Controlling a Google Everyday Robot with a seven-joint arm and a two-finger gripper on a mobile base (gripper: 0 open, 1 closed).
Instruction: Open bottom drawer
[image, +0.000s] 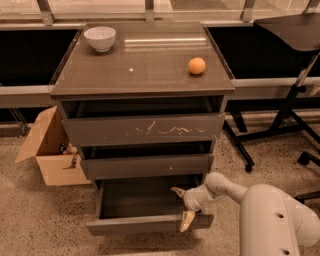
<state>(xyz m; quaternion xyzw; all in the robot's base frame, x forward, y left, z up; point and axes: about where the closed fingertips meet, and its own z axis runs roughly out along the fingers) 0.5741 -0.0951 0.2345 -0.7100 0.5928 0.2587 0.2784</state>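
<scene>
Beige gripper (179, 210), lower centre-right of frame: fingers (187, 221) spread wide, one inside the box, one over the outer face of the bottom drawer (135, 225). The drawer, lower centre, is pulled well out, its grey interior showing. Step judged: end of the pull. Next: move the open hand clear of the drawer, under the middle drawer front (150, 166). Room: speckled floor (40, 220) ahead; cardboard box (50, 155) left and black chair stand (294, 100) right, both apart

Bottom drawer (135, 225) pulled out; hand (183, 206) at front's right end, fingers spread
</scene>
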